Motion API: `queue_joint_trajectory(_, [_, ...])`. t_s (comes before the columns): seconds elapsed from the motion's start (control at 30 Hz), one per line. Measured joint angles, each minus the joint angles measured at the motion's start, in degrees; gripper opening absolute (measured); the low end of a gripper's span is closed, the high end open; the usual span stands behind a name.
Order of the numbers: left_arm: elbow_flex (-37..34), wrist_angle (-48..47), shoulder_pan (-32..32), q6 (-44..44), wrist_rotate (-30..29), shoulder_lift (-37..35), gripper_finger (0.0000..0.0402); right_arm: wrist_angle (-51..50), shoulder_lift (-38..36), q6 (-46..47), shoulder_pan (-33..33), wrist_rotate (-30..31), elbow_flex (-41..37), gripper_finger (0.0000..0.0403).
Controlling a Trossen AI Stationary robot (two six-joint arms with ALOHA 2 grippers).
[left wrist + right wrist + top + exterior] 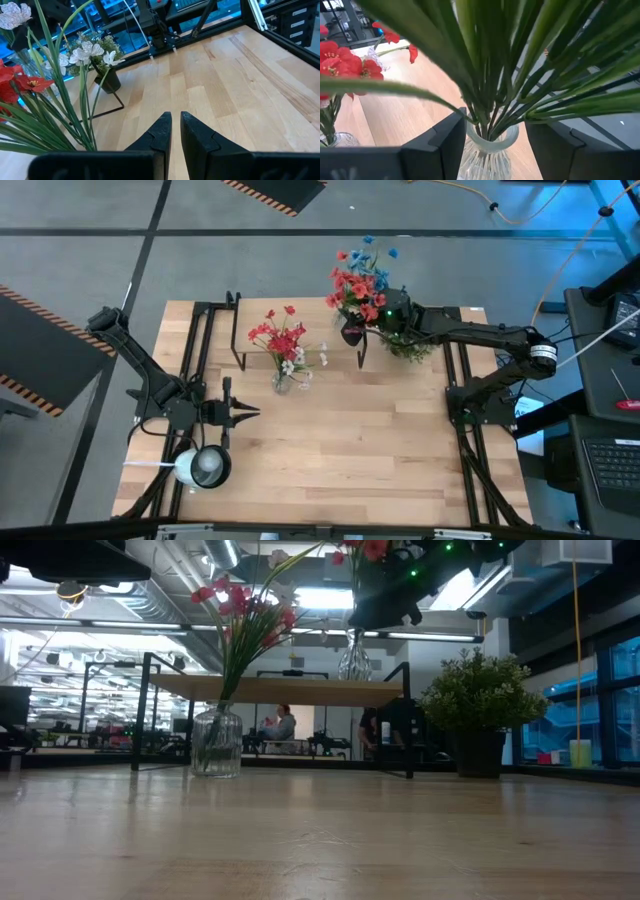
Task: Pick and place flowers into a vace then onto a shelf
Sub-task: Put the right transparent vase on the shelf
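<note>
A clear glass vase (352, 658) with red and blue flowers (360, 278) is at the top of the light-wood shelf (280, 690); its base is level with the board. My right gripper (492, 142) is open, with a finger on each side of the vase's neck (490, 145). A second glass vase (216, 743) with red and whitish flowers (283, 345) stands on the tabletop in front of the shelf. My left gripper (175, 122) is shut and hovers over the table's left part, touching nothing. My right gripper reaches level from the table's right side, around the neck just under the rim. One finger (447, 142) lies at the rim; whether it touches I cannot tell. A gap shows between the other finger (555, 147) and the glass.
A bushy green plant in a dark pot (478, 715) stands right of the shelf, under the right arm. A round white object (200, 467) sits near the table's near left corner. Black shelf legs (408, 720) stand on the table. The table's middle and near right part are bare wood.
</note>
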Motion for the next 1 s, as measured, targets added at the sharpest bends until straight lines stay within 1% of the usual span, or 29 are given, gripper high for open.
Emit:
queue_joint_trajectory(0.57, [0.0,0.0,0.0,0.0,0.0,0.0,0.0033,-2.7,-0.2,0.2,0.0,0.6,0.4,0.0203])
queue_joint_trajectory(1.0, [0.0,0.0,0.0,0.0,0.0,0.0,0.0033,-4.2,-3.3,1.4,0.0,0.7,0.4,0.0203])
